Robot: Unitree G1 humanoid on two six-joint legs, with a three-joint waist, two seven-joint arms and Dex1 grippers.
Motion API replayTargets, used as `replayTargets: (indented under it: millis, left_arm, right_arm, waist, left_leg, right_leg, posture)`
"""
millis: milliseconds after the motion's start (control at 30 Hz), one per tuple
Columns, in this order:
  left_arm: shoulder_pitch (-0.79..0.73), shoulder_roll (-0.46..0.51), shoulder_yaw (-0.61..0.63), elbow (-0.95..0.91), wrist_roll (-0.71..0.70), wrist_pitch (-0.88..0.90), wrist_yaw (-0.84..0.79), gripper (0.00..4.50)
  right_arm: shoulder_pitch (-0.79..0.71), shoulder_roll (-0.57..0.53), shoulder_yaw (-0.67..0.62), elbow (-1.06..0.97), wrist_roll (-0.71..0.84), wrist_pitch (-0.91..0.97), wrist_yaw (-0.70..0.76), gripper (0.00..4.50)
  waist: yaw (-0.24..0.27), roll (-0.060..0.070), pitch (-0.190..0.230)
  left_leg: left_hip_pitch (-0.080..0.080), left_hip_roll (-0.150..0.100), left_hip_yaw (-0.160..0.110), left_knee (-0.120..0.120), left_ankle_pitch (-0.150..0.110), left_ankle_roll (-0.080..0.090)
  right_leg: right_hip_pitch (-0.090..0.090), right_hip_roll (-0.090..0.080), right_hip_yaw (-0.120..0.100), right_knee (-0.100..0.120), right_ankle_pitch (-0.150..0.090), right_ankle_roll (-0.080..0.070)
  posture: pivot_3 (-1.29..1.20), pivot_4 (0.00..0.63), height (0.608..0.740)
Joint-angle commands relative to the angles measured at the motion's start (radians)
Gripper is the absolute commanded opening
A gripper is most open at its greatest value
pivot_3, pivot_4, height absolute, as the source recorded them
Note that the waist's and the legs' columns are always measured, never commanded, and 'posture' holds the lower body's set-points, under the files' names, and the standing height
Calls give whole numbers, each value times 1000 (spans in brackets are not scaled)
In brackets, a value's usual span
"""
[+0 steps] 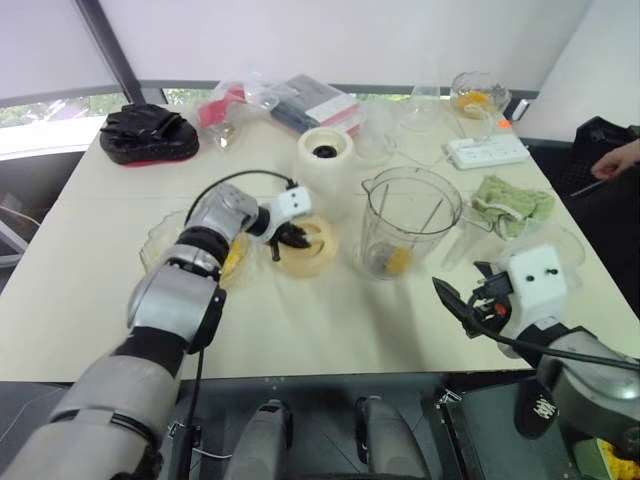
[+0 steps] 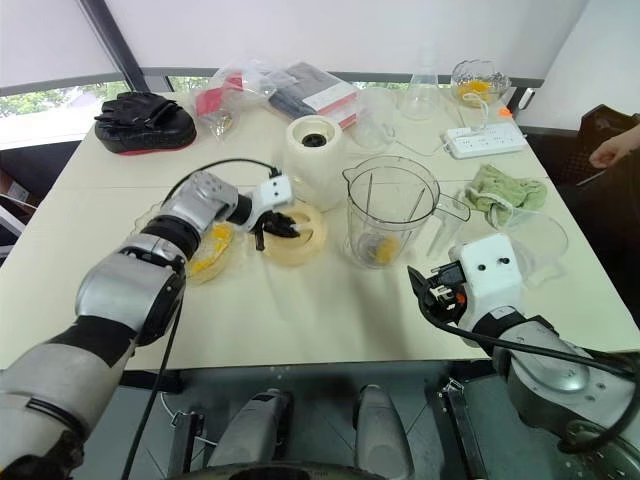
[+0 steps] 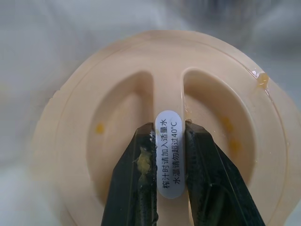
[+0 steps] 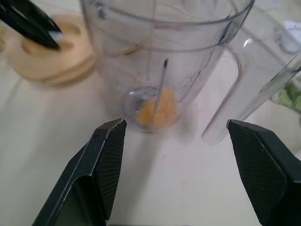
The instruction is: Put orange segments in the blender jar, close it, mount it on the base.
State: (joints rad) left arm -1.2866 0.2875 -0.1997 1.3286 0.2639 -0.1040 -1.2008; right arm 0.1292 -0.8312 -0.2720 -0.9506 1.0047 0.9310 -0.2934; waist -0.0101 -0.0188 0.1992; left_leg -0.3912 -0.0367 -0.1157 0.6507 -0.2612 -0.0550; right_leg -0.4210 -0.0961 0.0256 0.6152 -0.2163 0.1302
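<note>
The clear blender jar (image 1: 405,215) stands upright and uncovered at mid-table, with orange segments (image 4: 155,110) at its bottom by the blade. My left gripper (image 3: 169,127) is shut on the centre ridge of the pale orange round lid (image 3: 211,108), just left of the jar; whether the lid rests on the table I cannot tell. More orange segments (image 2: 210,255) lie in a scalloped glass bowl (image 1: 160,245) under my left forearm. The cream-white base (image 1: 325,150) stands behind the lid. My right gripper (image 4: 175,123) is open, near the front edge and facing the jar.
A black padded thing (image 1: 148,133) and plastic bags (image 1: 270,100) sit at the back left. A power strip (image 1: 487,152), a glass dish (image 1: 478,95) and a green cloth (image 1: 512,203) are at the right. A person's hand (image 1: 618,160) shows at the right edge.
</note>
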Motion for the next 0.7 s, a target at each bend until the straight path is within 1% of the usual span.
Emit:
replayTargets:
  millis: [33, 133, 267, 433, 700]
  left_arm:
    - [-50, 25, 42, -49, -59, -39, -116, 254]
    - [-75, 30, 66, -76, -91, -38, -156, 254]
    - [-79, 44, 80, -122, -127, -43, -208, 254]
    - [-75, 71, 86, -177, -153, -23, -268, 254]
    - [-66, 125, 86, -228, -175, -2, -277, 254]
  right_arm:
    - [-70, 41, 76, 52, -106, 11, -26, 3550]
    - [-109, 59, 113, 122, -198, 43, -41, 3550]
    - [-154, 122, 131, 191, -293, 48, -42, 3550]
    - [-209, 197, 130, 269, -401, 7, -5, 3550]
    - [-276, 295, 106, 365, -502, -28, 63, 3550]
  waist:
    - [-5, 0, 0]
    - [-2, 0, 0]
    - [-2, 0, 0]
    - [-5, 0, 0]
    - [-5, 1, 0]
  left_leg:
    - [0, 0, 0, 0, 0, 0]
    - [0, 0, 0, 0, 0, 0]
    - [0, 0, 0, 0, 0, 0]
    - [0, 0, 0, -1, 0, 0]
    - [0, 0, 0, 0, 0, 0]
  right_leg:
    - [0, 0, 0, 0, 0, 0]
    - [-1, 0, 0, 1, 0, 0]
    - [-1, 0, 0, 1, 0, 0]
    - [-2, 0, 0, 1, 0, 0]
    - [-2, 0, 0, 3, 0, 0]
  posture:
    - [0, 150, 740]
    - [0, 150, 740]
    - [0, 150, 740]
    - [0, 150, 740]
    - [0, 150, 740]
